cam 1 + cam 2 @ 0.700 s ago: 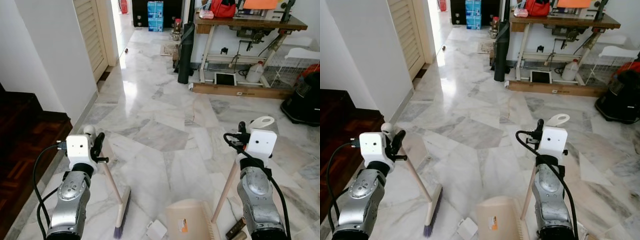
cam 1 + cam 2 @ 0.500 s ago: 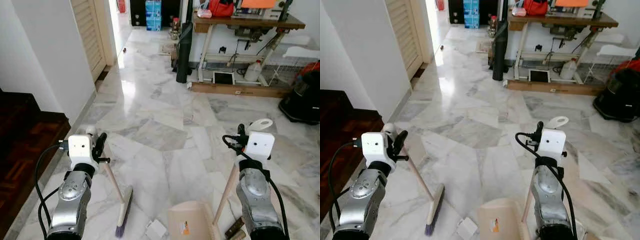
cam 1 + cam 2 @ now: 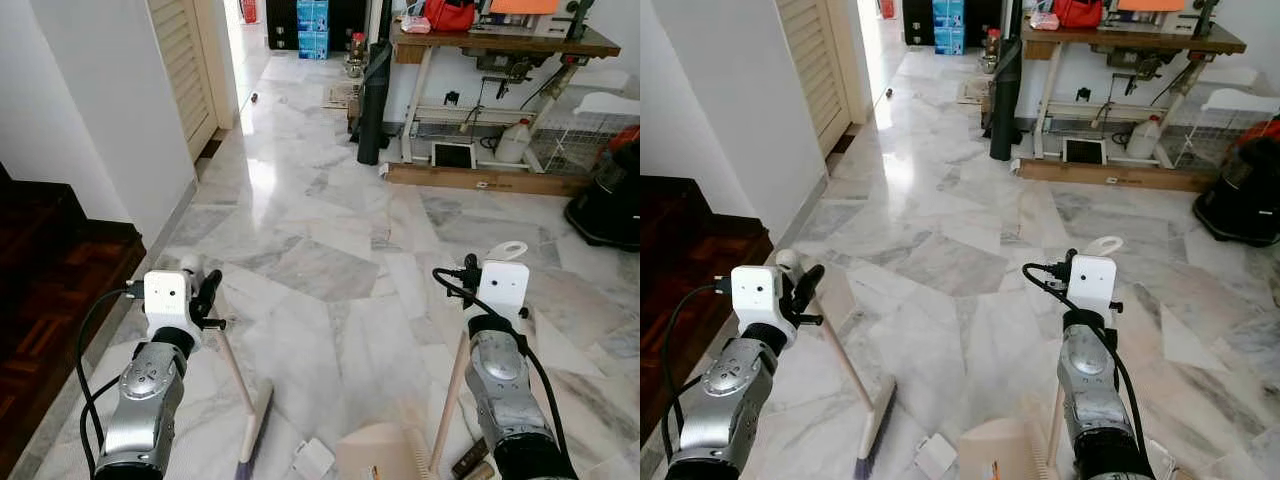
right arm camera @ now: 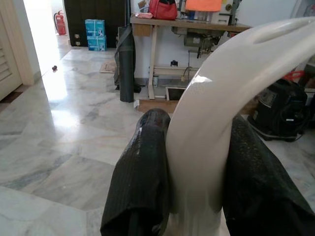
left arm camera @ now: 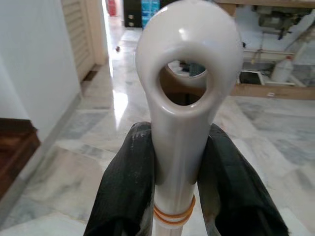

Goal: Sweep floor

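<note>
My left gripper [image 3: 203, 296] is shut on the top of a broom's pale wooden handle [image 3: 232, 362], just under its white loop end [image 5: 188, 64]. The broom head [image 3: 255, 428] rests on the marble floor in front of me. My right gripper [image 3: 470, 272] is shut on the dustpan's handle [image 3: 448, 400], below its white hook end [image 4: 231, 88]. The beige dustpan [image 3: 385, 455] sits on the floor at the bottom edge, right of the broom head. A white paper scrap [image 3: 313, 458] lies between them. Black fingers [image 5: 130, 187] press both sides of the broom handle.
Dark wooden stairs [image 3: 50, 280] and a white wall [image 3: 100, 120] are on my left. Ahead stand a workbench [image 3: 500, 45], a black roll [image 3: 372, 100], a white jug [image 3: 512, 142] and a black vacuum [image 3: 610, 200]. Small brown items [image 3: 470, 462] lie by my right arm.
The broom head and dustpan sit slightly lower and nearer in view. My right gripper has drifted a little left. Both grips are unchanged.
</note>
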Available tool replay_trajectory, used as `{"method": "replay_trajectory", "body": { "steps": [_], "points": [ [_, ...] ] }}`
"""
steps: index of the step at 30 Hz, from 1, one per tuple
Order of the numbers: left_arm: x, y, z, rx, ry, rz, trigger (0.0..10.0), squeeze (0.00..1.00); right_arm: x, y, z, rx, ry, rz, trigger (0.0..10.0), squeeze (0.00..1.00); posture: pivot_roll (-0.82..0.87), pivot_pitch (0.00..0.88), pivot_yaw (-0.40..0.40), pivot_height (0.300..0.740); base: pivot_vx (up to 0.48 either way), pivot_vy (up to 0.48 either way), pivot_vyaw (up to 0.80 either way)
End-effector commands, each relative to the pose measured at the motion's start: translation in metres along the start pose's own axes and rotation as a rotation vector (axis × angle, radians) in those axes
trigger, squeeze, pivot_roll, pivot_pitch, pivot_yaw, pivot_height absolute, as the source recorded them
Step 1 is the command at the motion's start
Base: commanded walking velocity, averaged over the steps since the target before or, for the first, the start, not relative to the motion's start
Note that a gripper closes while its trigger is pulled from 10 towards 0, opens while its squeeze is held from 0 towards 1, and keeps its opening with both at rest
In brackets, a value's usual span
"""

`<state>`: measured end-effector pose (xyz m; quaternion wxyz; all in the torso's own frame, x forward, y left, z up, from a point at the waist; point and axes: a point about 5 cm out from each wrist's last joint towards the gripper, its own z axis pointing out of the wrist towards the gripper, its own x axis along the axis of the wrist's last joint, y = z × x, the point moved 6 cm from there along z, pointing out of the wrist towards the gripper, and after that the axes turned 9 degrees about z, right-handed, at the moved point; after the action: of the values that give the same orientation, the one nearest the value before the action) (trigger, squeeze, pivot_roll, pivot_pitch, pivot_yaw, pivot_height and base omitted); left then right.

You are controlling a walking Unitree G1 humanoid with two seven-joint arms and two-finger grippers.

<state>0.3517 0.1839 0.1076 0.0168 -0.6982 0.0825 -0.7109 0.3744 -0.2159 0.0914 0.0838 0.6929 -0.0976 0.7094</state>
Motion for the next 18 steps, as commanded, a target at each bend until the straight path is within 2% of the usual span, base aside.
{"method": "replay_trajectory", "body": {
  "steps": [1, 6, 9, 18],
  "points": [
    [0.014, 0.005, 0.005, -0.027, 0.042, 0.004, 10.0, 0.0, 0.01, -0.003, 0.006, 0.009, 0.01, -0.017, 10.0, 0.0, -0.05, 0.0, 0.02, 0.74, 0.0, 0.0, 0.0],
    [0.014, 0.008, 0.006, -0.05, 0.039, 0.0, 10.0, 0.0, 0.008, -0.002, 0.009, 0.003, -0.042, -0.021, 10.0, 0.0, -0.05, 0.0, 0.023, 0.74, 0.0, 0.0, 0.0],
    [0.013, 0.01, 0.009, -0.069, 0.033, -0.003, 10.0, 0.0, -0.003, 0.0, 0.011, -0.001, -0.151, -0.018, 10.0, 0.0, -0.05, 0.0, 0.023, 0.74, 0.0, 0.0, 0.0],
    [0.011, 0.015, 0.01, -0.094, 0.024, -0.014, 10.0, 0.0, -0.027, -0.005, 0.005, 0.047, -0.351, -0.01, 10.0, 0.0, -0.05, 0.0, 0.019, 0.74, 0.0, 0.0, 0.0]
  ]
}}
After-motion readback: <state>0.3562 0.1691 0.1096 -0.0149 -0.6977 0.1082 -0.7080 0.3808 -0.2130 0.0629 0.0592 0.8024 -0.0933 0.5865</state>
